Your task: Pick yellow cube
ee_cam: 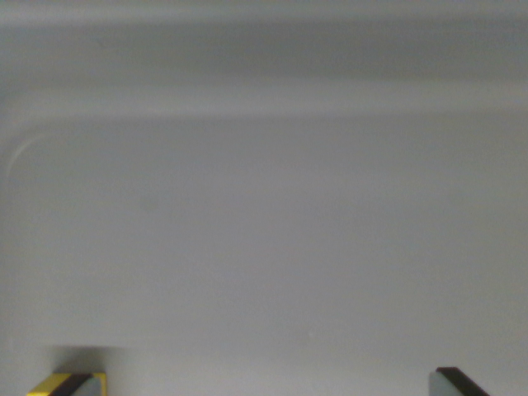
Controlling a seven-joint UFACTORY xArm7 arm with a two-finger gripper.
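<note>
Spread wide apart, our jaws are showing only as two dark tips poking up from the bottom edge of the wrist view, so our gripper [264, 386] is standing open with nothing between its fingers. Starting at the wrist view's left, we are seeing the left fingertip [76, 383] sitting against the yellow cube [56, 384]; only a small yellow corner of it is showing at the bottom-left edge, and the dark tip is overlapping it, though we cannot tell whether they are touching. A soft shadow is lying just above the cube. Moving across, we are looking at a plain pale grey surface [264, 247] filling nearly the whole frame, blurred, with a faint raised line curving at the upper left and running across the top like a rim or edge. At the wrist view's right, the other fingertip [452, 383] is rising over bare surface, well apart from the cube. We are finding no readable writing or labels anywhere.
</note>
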